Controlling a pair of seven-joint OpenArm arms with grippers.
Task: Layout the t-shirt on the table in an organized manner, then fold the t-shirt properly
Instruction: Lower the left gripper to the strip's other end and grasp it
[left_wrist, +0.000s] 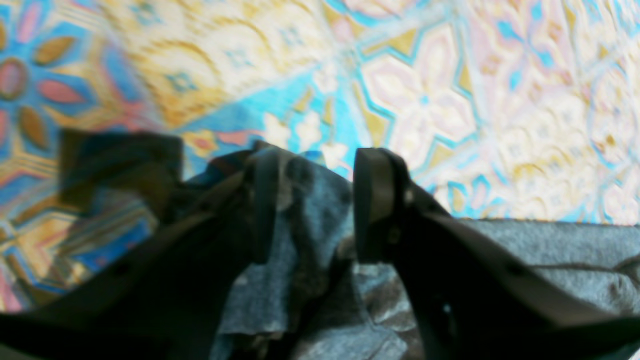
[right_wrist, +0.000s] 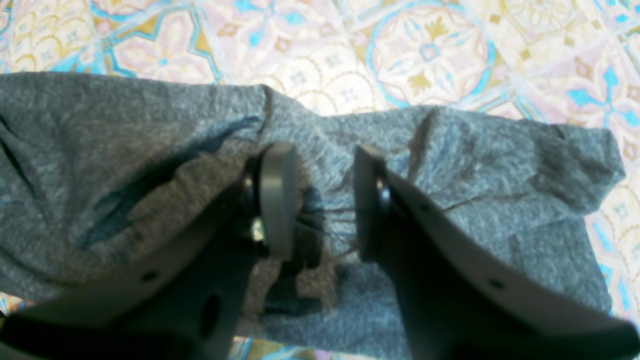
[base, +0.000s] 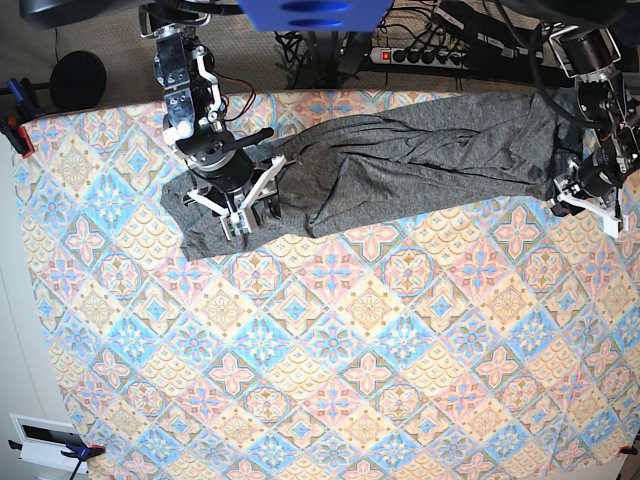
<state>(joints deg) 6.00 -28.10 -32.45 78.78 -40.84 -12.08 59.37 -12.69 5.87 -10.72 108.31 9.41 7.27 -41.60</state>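
The dark-grey t-shirt lies in a long, wrinkled band along the far side of the table. In the base view my right gripper sits over the shirt's left end. The right wrist view shows this gripper open, its fingers apart on creased grey cloth. My left gripper is at the shirt's right end. Seen from the left wrist, that gripper has its jaws apart, with a loose fold of the t-shirt hanging between them against one finger.
A power strip and cables run behind the table's far edge. A clamp holds the cloth at the left edge. A white box sits beyond the near left corner. Bare patterned cloth fills the near half.
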